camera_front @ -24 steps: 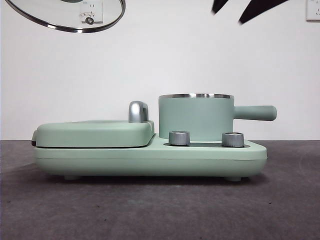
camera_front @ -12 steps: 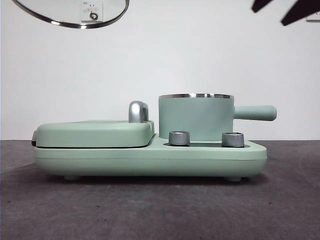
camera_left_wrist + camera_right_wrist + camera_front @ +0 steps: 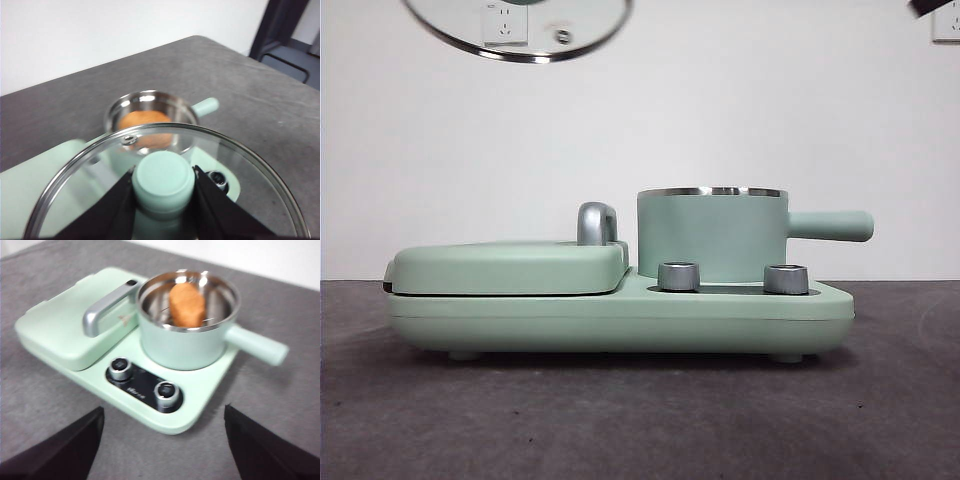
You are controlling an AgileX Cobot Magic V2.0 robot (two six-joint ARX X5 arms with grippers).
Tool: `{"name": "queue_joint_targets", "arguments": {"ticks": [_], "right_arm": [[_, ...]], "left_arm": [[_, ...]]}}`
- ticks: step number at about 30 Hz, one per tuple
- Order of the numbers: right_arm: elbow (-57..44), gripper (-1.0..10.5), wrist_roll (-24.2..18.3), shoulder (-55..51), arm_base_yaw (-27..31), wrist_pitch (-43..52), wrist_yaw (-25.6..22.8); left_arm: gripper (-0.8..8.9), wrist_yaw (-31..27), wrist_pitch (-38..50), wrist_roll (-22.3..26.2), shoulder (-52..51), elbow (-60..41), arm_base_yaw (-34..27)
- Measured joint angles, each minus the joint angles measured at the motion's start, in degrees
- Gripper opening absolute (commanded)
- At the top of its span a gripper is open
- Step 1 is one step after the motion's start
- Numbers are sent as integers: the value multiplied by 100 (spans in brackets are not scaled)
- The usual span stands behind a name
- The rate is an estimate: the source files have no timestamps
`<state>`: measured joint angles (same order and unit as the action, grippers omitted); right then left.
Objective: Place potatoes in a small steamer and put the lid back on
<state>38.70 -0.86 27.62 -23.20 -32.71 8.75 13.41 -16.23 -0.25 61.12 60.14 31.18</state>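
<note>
While tool (image 3: 162,200) grips lid (image 3: 518,30), above steamer (image 3: 712,235)

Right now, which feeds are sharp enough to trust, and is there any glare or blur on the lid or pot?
Front view: sharp; lid cut by the top edge, its rim glinting. Left wrist view: soft, lid knob between the left gripper's jaws, glare inside the steamer. Right wrist view: slightly blurred, potato readable, right gripper open.

Left claw (image 3: 163,200) high up, both black jaws clamped on the mint-green knob of the round clear glass lid (image 3: 165,170), lid rim spreading out around the jaws. Right claw (image 3: 160,440) raised too, jaws spread wide apart, nothing between them.
</note>
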Motion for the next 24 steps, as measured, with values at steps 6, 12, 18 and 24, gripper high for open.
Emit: {"name": "queue_joint_targets", "arguments": {"ticks": [6,12,18,24], "right_arm": [[-9,378,70,-516,0,-267,-258],[-9,378,118,-623,0,-669,-273],[-9,378,120,-623,0,-758,-273],[-9,378,120,-623,0,-807,-273]], "left_arm": [[14,2,1008,0,761,0,356],[14,-101,1976,0,1622,33,527],[13,-162,2190,24,2538,466,562],[13,-160,2258,195,3276,1228,621]]}}
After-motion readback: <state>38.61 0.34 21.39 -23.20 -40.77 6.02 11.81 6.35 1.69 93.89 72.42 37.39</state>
